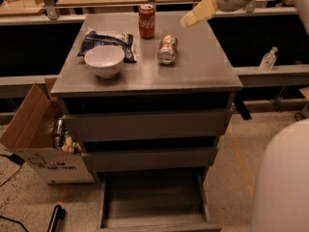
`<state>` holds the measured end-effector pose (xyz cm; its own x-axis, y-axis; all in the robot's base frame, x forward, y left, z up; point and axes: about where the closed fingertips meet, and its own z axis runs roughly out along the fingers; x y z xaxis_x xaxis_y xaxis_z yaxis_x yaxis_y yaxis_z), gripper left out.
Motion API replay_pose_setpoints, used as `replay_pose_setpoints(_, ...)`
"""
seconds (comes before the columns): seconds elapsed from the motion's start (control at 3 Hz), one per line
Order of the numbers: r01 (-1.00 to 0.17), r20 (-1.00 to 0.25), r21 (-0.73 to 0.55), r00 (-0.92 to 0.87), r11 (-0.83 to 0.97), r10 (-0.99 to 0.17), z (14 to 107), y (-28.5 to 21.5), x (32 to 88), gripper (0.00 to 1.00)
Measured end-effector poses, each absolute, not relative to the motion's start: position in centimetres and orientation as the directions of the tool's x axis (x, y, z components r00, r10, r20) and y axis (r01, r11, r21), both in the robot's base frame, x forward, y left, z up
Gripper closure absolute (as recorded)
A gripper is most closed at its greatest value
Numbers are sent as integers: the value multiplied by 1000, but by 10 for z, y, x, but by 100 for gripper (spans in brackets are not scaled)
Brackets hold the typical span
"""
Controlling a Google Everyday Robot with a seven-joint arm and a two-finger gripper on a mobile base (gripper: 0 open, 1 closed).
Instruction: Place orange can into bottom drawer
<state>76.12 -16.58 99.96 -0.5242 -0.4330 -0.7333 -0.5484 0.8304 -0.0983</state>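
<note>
The orange can [167,49] lies on its side on the grey cabinet top [203,71], silver end toward me, just right of the middle. The bottom drawer [153,203] is pulled out below, a plain grey tray with nothing in it. My gripper [187,20] hangs above the back right of the cabinet top, up and to the right of the orange can and apart from it, holding nothing.
A red cola can [147,21] stands upright at the back. A white bowl [104,60] sits front left beside a dark snack bag [106,41]. An open cardboard box [36,139] of items stands left of the cabinet. A sanitizer bottle [268,59] sits on the right ledge.
</note>
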Motion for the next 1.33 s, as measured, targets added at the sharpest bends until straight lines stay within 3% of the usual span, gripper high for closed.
replay_pose_setpoints(0.67, -304, -697, -215, -619, 928, -364, 955, -144, 813, 0)
replay_pose_setpoints(1.33, -98, -665, -20, -742, 995, -86, 882, -130, 827, 0)
